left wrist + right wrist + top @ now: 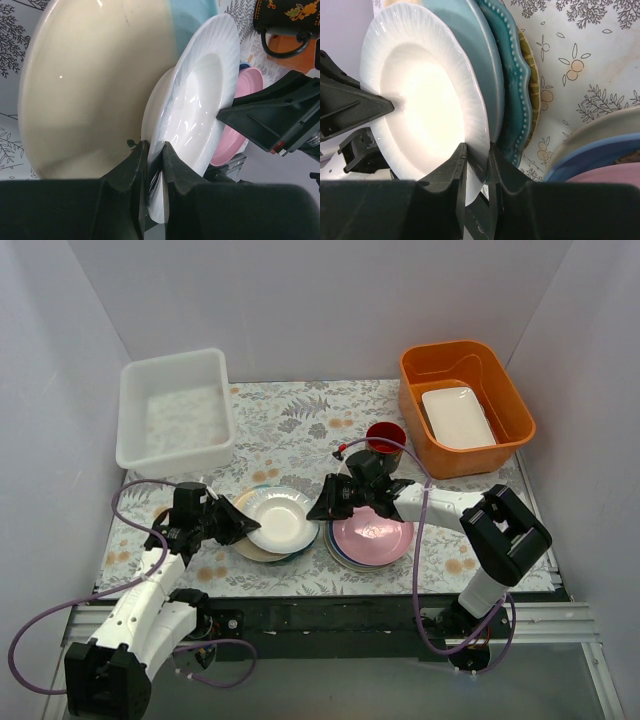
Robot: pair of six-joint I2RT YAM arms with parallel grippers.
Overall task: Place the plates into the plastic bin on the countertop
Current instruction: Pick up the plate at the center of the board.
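A white ribbed plate (pixel 280 518) tops the left stack of plates (pixel 255 548) on the countertop (pixel 290 430). My left gripper (pixel 238 525) is shut on its left rim, and my right gripper (pixel 322 506) is shut on its right rim. In the left wrist view the gripper (pixel 154 150) pinches the white plate (pixel 200 100) over a cream plate (pixel 90 85). In the right wrist view the gripper (pixel 476 155) pinches the white plate (pixel 420 100), with teal plates (pixel 507 85) under it. A second stack topped by a pink plate (pixel 372 535) lies to the right. The white plastic bin (pixel 175 410) stands at the back left.
An orange tub (pixel 465 405) holding a white rectangular dish (pixel 458 417) stands at the back right. A dark red mug (pixel 385 437) stands just behind my right gripper. Grey walls close in on the left, back and right.
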